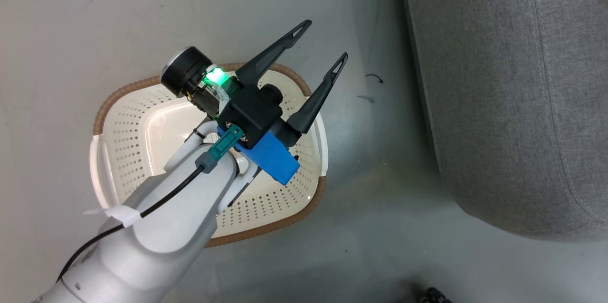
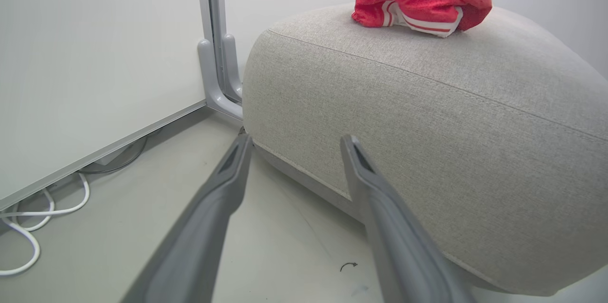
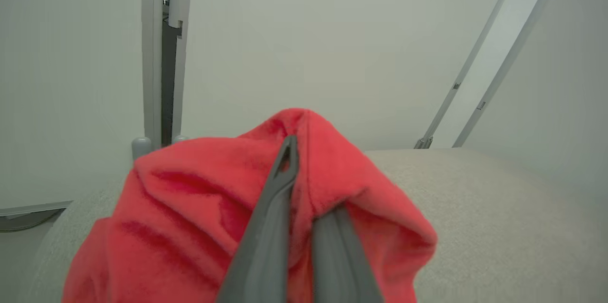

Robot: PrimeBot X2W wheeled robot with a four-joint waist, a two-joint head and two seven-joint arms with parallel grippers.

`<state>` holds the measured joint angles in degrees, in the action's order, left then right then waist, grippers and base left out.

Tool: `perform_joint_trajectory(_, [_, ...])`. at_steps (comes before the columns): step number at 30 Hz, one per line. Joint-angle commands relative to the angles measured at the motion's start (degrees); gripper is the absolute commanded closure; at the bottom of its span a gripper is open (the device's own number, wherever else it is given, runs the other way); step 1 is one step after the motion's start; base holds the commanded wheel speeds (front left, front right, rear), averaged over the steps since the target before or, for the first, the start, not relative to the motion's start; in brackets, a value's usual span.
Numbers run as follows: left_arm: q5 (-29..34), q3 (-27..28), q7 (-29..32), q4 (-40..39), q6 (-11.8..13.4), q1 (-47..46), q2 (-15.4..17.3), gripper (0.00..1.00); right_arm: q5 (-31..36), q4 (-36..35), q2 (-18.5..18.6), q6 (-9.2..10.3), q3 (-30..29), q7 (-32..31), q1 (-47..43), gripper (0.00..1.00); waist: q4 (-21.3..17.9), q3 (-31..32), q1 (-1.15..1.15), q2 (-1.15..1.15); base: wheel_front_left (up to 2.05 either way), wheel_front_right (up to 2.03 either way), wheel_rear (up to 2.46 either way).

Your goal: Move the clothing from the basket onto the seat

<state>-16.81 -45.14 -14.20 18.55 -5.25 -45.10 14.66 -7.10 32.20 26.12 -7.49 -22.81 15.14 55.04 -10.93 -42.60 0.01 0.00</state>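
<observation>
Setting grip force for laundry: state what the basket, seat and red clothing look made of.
The basket: probably moulded plastic, cream, slightly glossy, walls punched with small holes; brown rim looks braid-patterned. The seat: woven upholstery fabric, light grey, matte, visible weave and stitched seam. The clothing: soft fleece-like fabric, bright red, fuzzy nap, loose folds; fibre unclear.

Left arm extended forward, left gripper [image 1: 325,39] with 2 fingers spread wide; right gripper [image 3: 306,175] clamped on clothing [image 3: 190,189].
</observation>
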Motion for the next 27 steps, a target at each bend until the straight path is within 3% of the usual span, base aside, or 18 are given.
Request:
perform_joint_trajectory(1, [-0.18,0.02,0.14,-0.11,0.20,-1.06,0.32,0.00,-0.70,1.55,-0.84,-0.02,0.27,0.01,-0.85,1.00,0.04,0.10,-0.01,0.00,0.00,0.00,0.00])
perform_joint_trajectory(6, [-0.53,-0.33,-0.08,0.41,0.43,-1.09,0.00,0.00,-0.40,3.67,-3.33,-0.01,2.04,0.01,-4.00,1.00,0.30,1.16,-0.01,0.00,0.00,0.00,0.00])
perform_joint_trajectory(7, [-0.58,-0.36,-0.12,0.50,0.52,-0.94,0.00,0.00,-0.23,3.59,-3.60,-0.01,1.92,0.01,-4.26,0.82,0.28,1.51,-0.01,0.00,0.00,0.00,0.00])
perform_joint_trajectory(8, [-0.65,-0.39,-0.18,0.59,0.59,-0.77,0.01,0.00,-0.05,3.25,-3.79,-0.01,1.76,0.01,-4.63,0.23,0.25,1.90,-0.01,0.00,0.00,0.00,0.00])
perform_joint_trajectory(9, [-0.73,-0.39,-0.26,0.72,0.58,-0.59,-0.02,0.00,0.04,3.00,-4.03,-0.01,1.68,0.00,-5.13,0.00,0.23,2.32,-0.01,0.00,0.00,0.00,0.00])
perform_joint_trajectory(20, [-2.37,0.76,-1.01,2.36,1.65,3.68,-1.61,0.00,1.68,-5.00,-7.22,-0.01,2.55,0.01,-18.41,0.00,0.30,10.93,-0.01,0.00,0.00,0.00,0.00])
perform_joint_trajectory(27, [-3.22,4.73,-1.05,1.10,2.86,8.60,-2.23,0.00,1.65,-12.13,-9.38,-0.02,4.34,0.00,-26.90,0.00,1.97,17.39,-0.01,0.00,0.00,0.00,0.00])
